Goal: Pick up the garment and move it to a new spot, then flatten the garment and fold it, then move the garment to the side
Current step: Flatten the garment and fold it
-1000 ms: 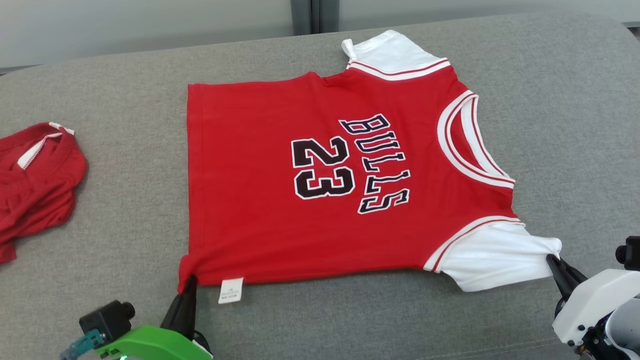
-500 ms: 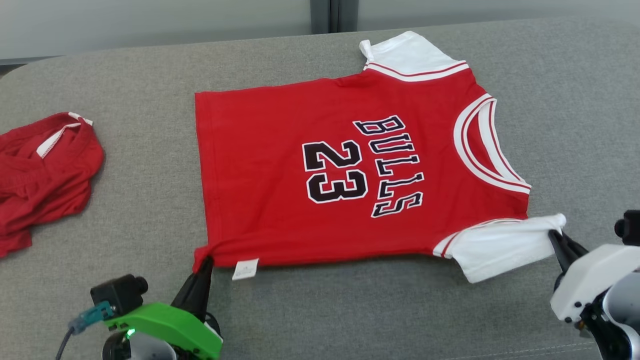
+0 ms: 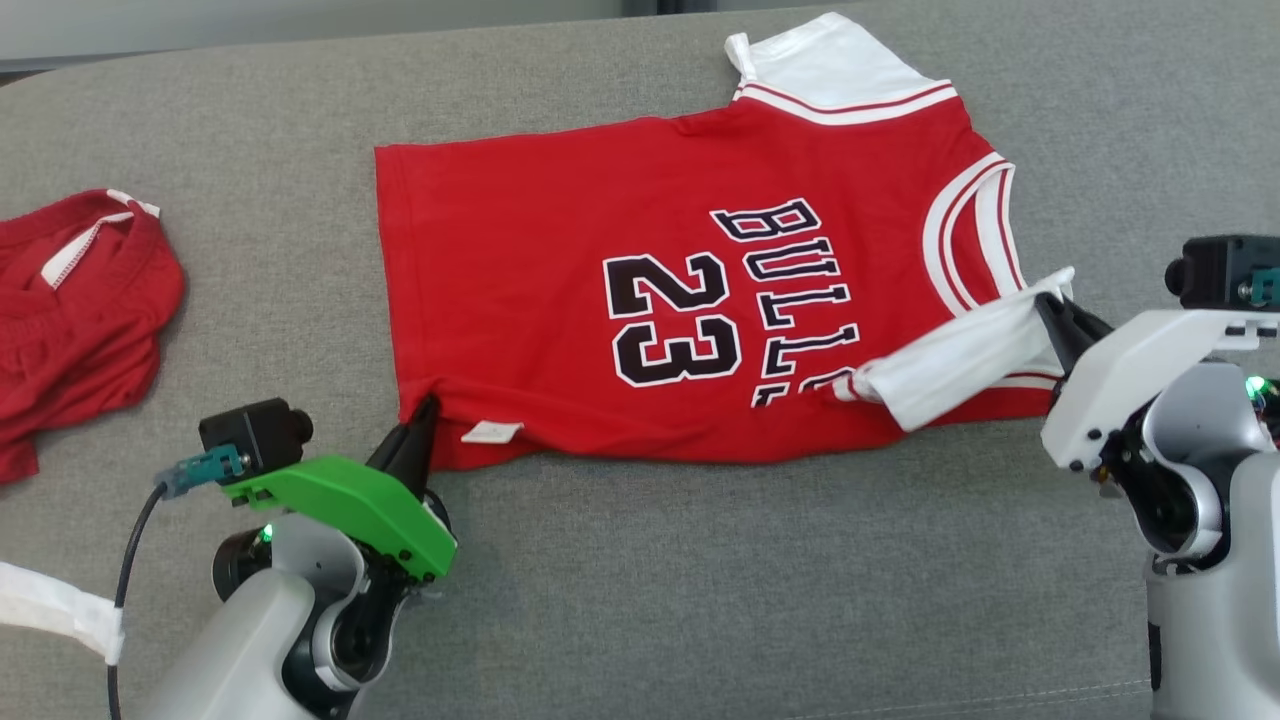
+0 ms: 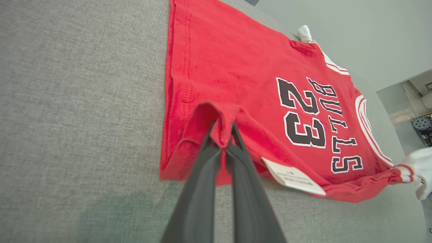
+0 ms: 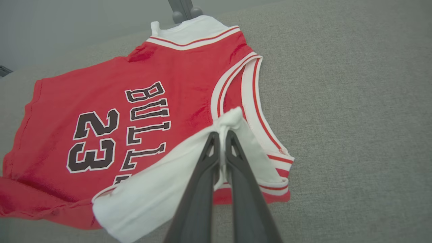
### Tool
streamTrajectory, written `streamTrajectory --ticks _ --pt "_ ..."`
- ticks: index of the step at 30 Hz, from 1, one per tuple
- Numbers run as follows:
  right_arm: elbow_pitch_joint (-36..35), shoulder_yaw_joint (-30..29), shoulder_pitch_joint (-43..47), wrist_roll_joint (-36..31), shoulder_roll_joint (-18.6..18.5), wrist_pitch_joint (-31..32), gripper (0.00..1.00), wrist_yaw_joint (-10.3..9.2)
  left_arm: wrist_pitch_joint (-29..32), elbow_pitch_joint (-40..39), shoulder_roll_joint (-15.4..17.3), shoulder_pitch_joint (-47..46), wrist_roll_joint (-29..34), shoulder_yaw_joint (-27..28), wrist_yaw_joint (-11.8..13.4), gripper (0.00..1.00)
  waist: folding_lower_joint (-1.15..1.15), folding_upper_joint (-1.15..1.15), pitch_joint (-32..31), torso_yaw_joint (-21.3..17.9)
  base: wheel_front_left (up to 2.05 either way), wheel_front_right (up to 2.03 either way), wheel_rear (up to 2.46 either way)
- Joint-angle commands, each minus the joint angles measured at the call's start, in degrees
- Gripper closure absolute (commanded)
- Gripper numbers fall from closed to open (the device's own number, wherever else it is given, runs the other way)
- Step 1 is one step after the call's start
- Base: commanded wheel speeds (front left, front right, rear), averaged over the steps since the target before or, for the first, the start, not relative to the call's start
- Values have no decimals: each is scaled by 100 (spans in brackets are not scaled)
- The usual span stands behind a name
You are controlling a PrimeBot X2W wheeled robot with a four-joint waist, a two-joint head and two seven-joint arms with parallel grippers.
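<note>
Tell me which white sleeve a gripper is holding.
The near sleeve, pinched by the right gripper and draped over the red front; the far sleeve lies flat and untouched on the grey cushion.

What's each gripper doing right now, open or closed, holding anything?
Left gripper: shut on the jersey, at its hem corner.
Right gripper: shut on the jersey's white sleeve.

This looks more like a bare test room or lab than a home: a broad grey upholstered surface (image 3: pixel 700 600) with a rounded far edge stands against a plain pale wall (image 4: pixel 337 27), with a dark upright post (image 5: pixel 182 8) behind it. A red jersey (image 3: pixel 560 250) and a second red garment (image 3: pixel 70 300) lie on it. Past the wall's end, an opening (image 4: pixel 411 104) gives onto blurred equipment.
</note>
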Motion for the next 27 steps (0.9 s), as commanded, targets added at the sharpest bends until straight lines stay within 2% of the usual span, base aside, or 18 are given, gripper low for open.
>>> streamTrajectory --ticks 1,15,16,17,23,27 --pt "159 4 -217 -54 -49 -119 100 -6 1 115 -57 -214 39 25 -31 100 0 0 104 21 0 0 0" --pt "1170 218 -1142 -201 -156 -1069 100 -6 2 800 -256 -862 175 -45 -113 100 0 0 403 105 0 0 0" --pt "1210 231 -1174 -189 -154 -1132 100 -6 13 812 -259 -868 181 -58 -123 97 0 0 413 111 0 0 0" --pt "1237 281 -1217 -140 -161 -1240 0 -5 46 822 -267 -874 182 -78 -128 1 0 0 428 118 0 0 0" --pt "1360 422 -1360 197 -252 -1954 0 -5 -214 794 -224 -817 303 -60 -114 0 0 0 390 182 0 0 0" --pt "1390 361 -1094 247 -349 -1924 0 -6 -311 732 -121 -604 443 -124 -22 0 0 0 243 213 0 0 0"
